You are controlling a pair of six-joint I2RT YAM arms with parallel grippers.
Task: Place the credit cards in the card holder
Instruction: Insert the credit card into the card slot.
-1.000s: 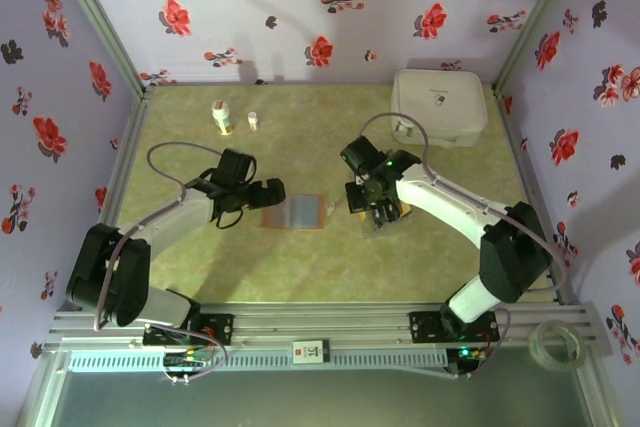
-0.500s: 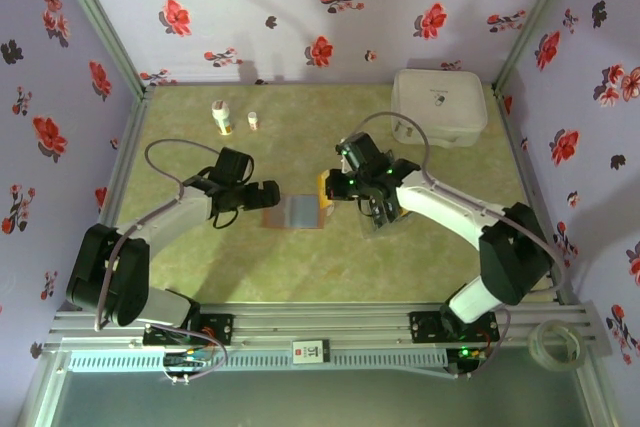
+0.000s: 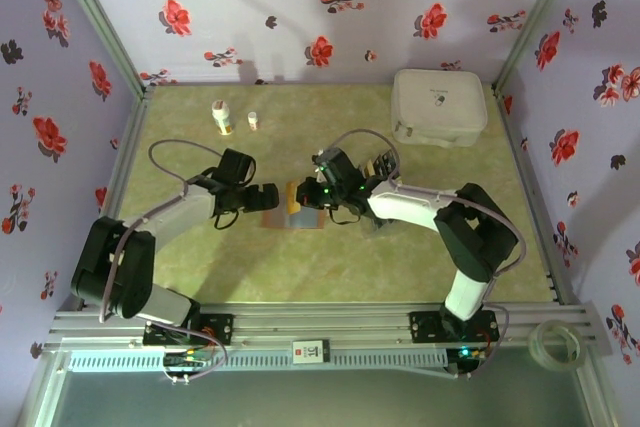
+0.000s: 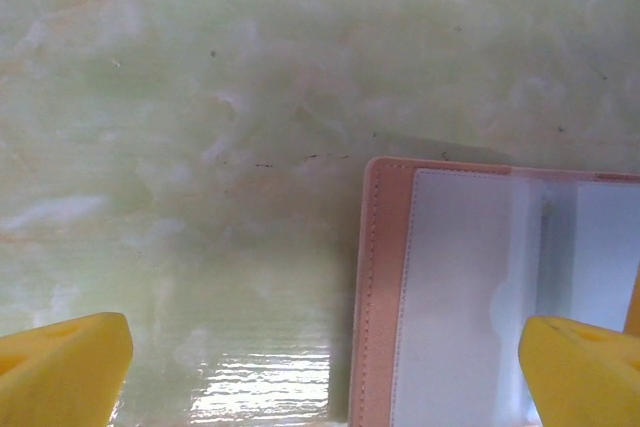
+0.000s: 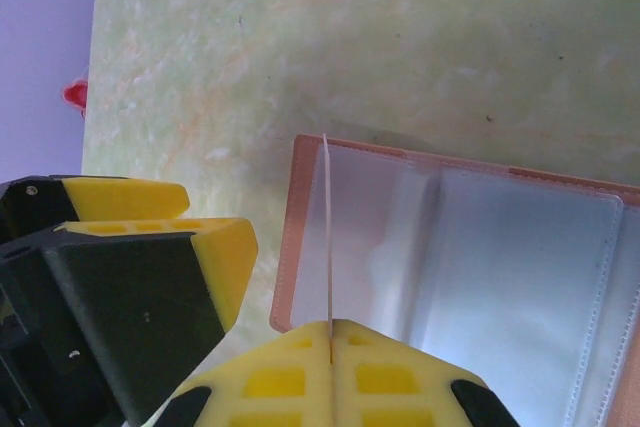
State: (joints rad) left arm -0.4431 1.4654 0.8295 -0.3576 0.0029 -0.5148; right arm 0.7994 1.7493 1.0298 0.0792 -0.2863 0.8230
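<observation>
Green table (image 3: 300,267): open card holder (image 3: 302,218), white case (image 3: 440,107), two bottles (image 3: 222,119).

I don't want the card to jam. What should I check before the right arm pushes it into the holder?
1. Card pinched in right gripper: ok, jaws shut on it.
2. Holder lying open, pockets up: ok.
3. Card above the holder's half nearest the left gripper: ok.
4. Card edge lined up with a pocket opening: cannot tell.
5. Left gripper steadying the holder: cannot tell; jaws wide open astride its edge.
</observation>
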